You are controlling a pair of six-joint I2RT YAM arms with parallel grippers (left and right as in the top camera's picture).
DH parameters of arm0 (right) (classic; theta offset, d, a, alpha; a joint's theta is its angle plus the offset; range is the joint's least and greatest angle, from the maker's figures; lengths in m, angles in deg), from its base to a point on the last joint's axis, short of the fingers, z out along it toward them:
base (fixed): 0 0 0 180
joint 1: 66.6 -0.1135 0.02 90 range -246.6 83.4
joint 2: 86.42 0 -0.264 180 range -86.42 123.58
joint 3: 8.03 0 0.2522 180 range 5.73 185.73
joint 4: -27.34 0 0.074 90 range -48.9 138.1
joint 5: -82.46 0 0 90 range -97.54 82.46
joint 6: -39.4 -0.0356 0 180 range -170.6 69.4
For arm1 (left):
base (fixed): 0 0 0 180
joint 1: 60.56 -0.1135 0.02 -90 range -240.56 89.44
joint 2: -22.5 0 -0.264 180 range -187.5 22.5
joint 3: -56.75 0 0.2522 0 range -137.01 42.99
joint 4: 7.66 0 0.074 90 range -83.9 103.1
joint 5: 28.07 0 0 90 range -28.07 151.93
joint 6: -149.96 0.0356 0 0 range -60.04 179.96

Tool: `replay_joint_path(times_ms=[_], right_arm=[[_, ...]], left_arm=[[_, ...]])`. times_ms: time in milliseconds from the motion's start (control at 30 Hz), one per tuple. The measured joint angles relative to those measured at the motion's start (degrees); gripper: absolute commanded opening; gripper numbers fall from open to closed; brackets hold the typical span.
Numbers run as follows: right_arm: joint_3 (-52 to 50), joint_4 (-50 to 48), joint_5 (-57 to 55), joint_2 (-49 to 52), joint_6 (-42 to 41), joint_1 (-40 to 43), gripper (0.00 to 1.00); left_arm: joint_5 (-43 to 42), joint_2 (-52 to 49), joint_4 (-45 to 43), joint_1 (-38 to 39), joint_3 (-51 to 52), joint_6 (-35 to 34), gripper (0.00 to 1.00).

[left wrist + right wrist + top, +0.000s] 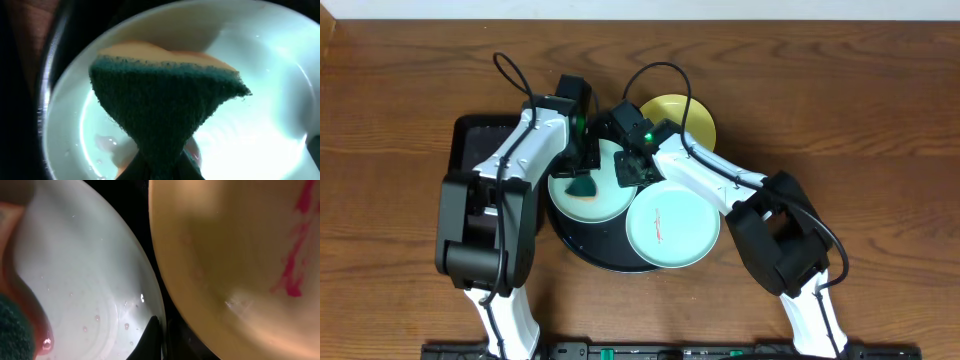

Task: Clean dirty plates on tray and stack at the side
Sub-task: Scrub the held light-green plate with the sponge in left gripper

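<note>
The left turquoise plate (pixel 610 203) lies flat, face up, on the left part of the round black tray (pixel 600 252), directly under the left claw (pixel 585 170). Being round, the plate has no long axis; its bowl faces straight up. The left claw is clamped on a sponge (pixel 582 187). In the left wrist view the sponge (pixel 165 105) is pinched at its narrow end and flares out over the plate (pixel 265 100), green scouring face toward the camera and orange body behind it. The right claw (pixel 628 170) is at the right rim of the same plate with its jaws closed together. In the right wrist view its dark tip (pixel 152 337) sits at that rim (pixel 85 270); whether it pinches the rim cannot be determined. The right turquoise plate (pixel 685 240) lies flat on the right part of the tray, its edge near the first plate, with a thin red streak (pixel 660 222) running near-to-far across its middle. The yellow plate (pixel 692 115) lies at the tray's far right side and carries a red smear (pixel 295 255). A rectangular black tray (pixel 470 140) sits on the counter (pixel 400 100) left of the round tray, partly under the left arm.
</note>
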Motion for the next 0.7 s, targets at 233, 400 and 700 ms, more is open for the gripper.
replay_joint_path(times_ms=[233, 400, 700], right_arm=[[0.0, 0.0, 0.0, 0.0, 0.5, 0.0, 0.02], [0.0, 0.0, 0.0, 0.0, 0.6, 0.0, 0.02], [0.0, 0.0, 0.0, 0.0, 0.8, 0.0, 0.02]], left_arm=[[-1.4, 0.0, 0.2, -0.2, 0.0, 7.2, 0.08], [5.8, 0.0, -0.4, -1.2, 0.0, -0.5, 0.07], [-0.1, 0.0, -0.4, -0.7, 0.0, -0.2, 0.07]])
